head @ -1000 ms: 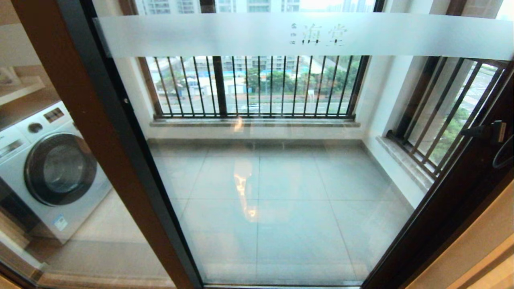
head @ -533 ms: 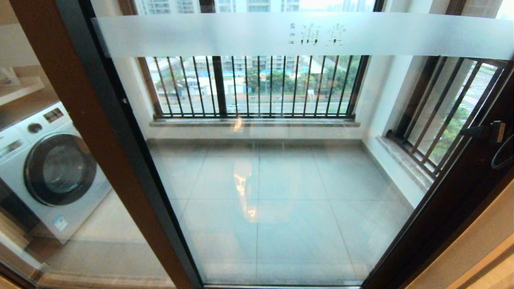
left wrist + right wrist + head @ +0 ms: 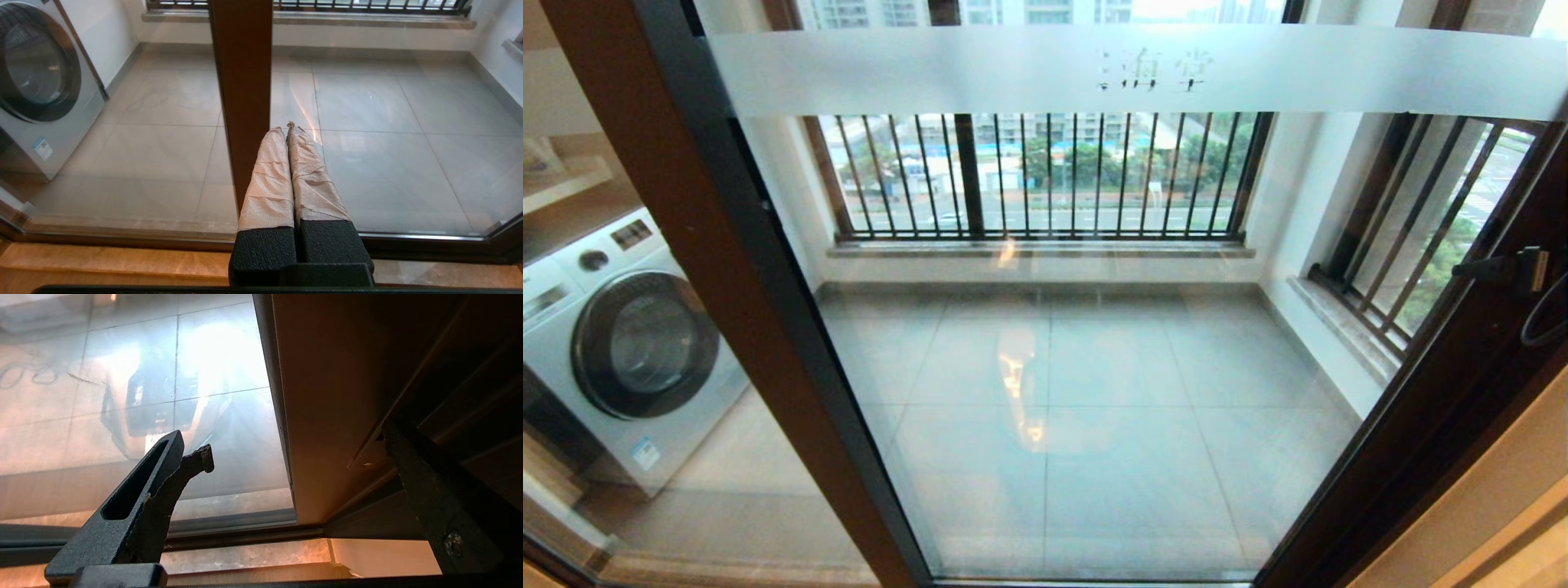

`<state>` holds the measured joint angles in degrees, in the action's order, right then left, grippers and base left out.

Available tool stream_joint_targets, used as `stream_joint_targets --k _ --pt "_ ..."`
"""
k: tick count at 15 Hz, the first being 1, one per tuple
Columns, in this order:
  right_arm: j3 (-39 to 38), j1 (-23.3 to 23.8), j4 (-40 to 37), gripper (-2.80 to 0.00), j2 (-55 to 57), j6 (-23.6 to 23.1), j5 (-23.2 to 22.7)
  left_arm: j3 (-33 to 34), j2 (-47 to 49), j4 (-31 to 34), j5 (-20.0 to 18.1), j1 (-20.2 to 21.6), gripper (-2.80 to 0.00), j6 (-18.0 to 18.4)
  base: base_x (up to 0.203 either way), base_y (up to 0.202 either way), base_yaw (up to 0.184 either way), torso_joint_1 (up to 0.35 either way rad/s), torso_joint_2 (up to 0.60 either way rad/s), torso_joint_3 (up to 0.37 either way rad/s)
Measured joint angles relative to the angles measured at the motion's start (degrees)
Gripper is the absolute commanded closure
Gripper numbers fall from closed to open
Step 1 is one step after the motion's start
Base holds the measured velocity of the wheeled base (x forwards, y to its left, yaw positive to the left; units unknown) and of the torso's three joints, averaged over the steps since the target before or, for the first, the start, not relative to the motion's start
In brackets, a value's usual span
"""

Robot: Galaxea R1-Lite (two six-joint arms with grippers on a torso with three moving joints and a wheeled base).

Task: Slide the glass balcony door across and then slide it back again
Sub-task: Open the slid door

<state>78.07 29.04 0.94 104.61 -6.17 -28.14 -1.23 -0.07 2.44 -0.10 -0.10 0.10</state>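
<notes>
The glass balcony door fills the head view, a clear pane in a dark frame with a frosted band carrying Chinese characters. My right gripper reaches to the door's right stile. In the right wrist view this gripper is open, its fingers spread either side of the brown stile. My left gripper is shut, its tape-wrapped fingers pressed together with nothing between them, low in front of the glass beside a brown stile. It does not show in the head view.
A white washing machine stands behind the fixed brown-framed panel on the left. Beyond the glass lie the grey tiled balcony floor and black railings. A wooden sill runs under the door track.
The frosted band's characters and the door's stiles have shifted a little to the left. My right gripper's finger has moved left with the right stile. The left gripper stays shut.
</notes>
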Motion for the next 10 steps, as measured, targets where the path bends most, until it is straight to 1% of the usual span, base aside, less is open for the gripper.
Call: stream_joint_targets --k 10 --pt "-3.8 -2.8 -0.1 -2.8 -2.9 -0.4 -0.3 0.0 0.0 0.0 0.0 0.0 0.0 0.0 0.0 0.0 0.0 0.0 0.0 0.0"
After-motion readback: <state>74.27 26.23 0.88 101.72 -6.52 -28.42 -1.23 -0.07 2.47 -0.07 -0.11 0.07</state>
